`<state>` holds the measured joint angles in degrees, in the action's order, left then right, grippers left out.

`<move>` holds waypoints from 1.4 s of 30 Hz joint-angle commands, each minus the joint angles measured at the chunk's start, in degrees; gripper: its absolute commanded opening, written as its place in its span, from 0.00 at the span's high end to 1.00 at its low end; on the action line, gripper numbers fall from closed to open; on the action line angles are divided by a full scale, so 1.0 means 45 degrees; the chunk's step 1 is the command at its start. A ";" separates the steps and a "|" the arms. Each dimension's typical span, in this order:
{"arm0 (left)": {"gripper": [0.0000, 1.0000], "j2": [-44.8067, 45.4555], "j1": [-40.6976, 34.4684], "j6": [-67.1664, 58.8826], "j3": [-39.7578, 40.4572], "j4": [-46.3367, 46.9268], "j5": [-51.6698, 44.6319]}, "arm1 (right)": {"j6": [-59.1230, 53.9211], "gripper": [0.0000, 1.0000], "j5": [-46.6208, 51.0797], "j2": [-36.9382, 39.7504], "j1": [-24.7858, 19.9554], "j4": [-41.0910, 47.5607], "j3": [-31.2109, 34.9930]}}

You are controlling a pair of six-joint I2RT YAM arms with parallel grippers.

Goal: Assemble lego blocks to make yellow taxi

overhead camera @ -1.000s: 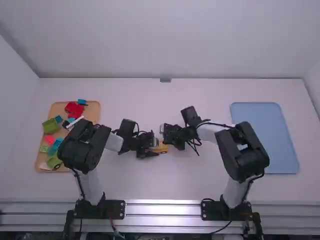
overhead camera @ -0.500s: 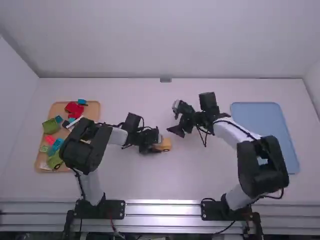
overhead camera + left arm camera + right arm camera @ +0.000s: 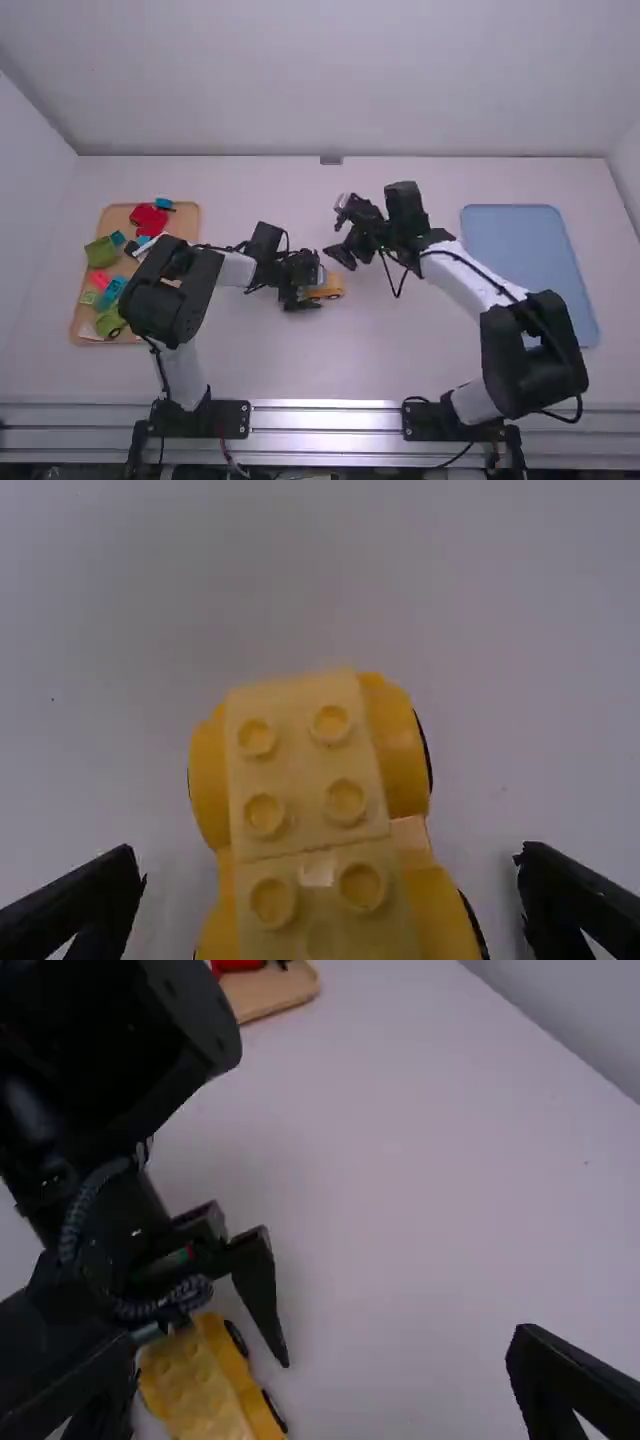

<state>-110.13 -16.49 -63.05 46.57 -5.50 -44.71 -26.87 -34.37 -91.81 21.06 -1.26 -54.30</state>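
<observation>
The left hand stands with its fingers spread on either side of the taxi, a gap of bare white on both sides, so it grips nothing. The right hand is spread wide too, empty, near the taxi and apart from it.

The taxi looks nearly or fully built, its pale top bricks seated in a row along the yellow body. The likeliest trouble is a nudge: it stands on wheels, and if one left finger meets it before the other, it could roll or swing round. Closing high, on the top bricks alone, could pull them off the body; a seam runs across them, and if a stud is only half pressed home, that is where it would part. The two hands are close together, so bringing the right one in without care could bump the left one and knock the taxi askew.

Under it all is a smooth white worktop, offering a small wheeled thing little to stop it. Off to the left, a wooden tray holds red, green and blue blocks; to the right lies a flat blue tray. A metal rail runs along the near edge, and plain pale walls rise behind and at the sides.
</observation>
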 commanded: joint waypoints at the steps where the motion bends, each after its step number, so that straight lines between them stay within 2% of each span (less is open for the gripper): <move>1: 0.01 0.0699 0.0437 0.0816 0.0447 0.0597 -0.0272 | 0.1059 0.01 0.1088 0.0665 -0.0107 -0.0189 -0.0165; 7: 0.01 0.3191 0.1923 0.0874 0.1409 0.3575 -0.0835 | 0.1360 0.01 0.1263 0.1103 -0.0583 -0.0262 -0.0165; 10: 0.01 0.4653 0.2919 0.2356 0.1783 0.4707 -0.0520 | 0.1355 0.01 0.0680 0.1112 -0.0797 -0.0646 -0.0165; 14: 0.01 0.6572 0.3759 0.6635 0.1943 0.5265 0.1787 | 0.1360 0.01 -0.0510 0.1112 -0.0826 -0.1428 -0.0170; 17: 0.01 0.8544 0.3905 1.0486 0.1972 0.5935 0.4459 | 0.1690 0.01 -0.1015 0.1112 -0.0840 -0.2346 -0.0170; 19: 0.01 0.9345 0.3813 1.1521 0.1967 0.6203 0.5309 | 0.1792 0.01 -0.1773 0.1117 -0.0865 -0.2739 -0.0170; 21: 0.01 1.0554 0.3784 1.2891 0.1967 0.6611 0.6494 | 0.1617 0.01 -0.3585 0.1117 -0.1054 -0.3016 -0.0325; 24: 0.01 1.1633 0.3915 1.4319 0.1967 0.7193 0.8121 | 0.1540 0.01 -0.5513 0.1083 -0.1350 -0.2705 -0.0714; 25: 0.01 1.2196 0.3983 1.5382 0.1953 0.7684 0.9408 | 0.1360 0.01 -0.6538 0.1025 -0.1438 -0.2346 -0.1010; 28: 0.01 1.2900 0.4007 1.7150 0.1948 0.8354 1.1230 | 0.0860 0.01 -0.7281 0.0826 -0.1336 -0.2142 -0.1336; 33: 0.01 1.3794 0.3959 1.8841 0.2089 1.0132 1.2084 | 0.0767 0.01 -0.7305 0.0675 -0.0733 -0.2205 -0.1661; 35: 0.01 1.4042 0.4085 2.0084 0.2273 1.1531 1.2993 | 0.0777 0.01 -0.6751 0.0675 -0.0238 -0.2215 -0.1783; 42: 0.01 1.3964 0.4046 2.2600 0.2943 1.4348 1.5834 | 0.0758 0.01 -0.4891 0.0675 0.0651 -0.2336 -0.1870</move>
<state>-47.24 1.39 31.97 57.32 58.17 19.14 -23.31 -59.27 -88.18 23.68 -11.49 -60.60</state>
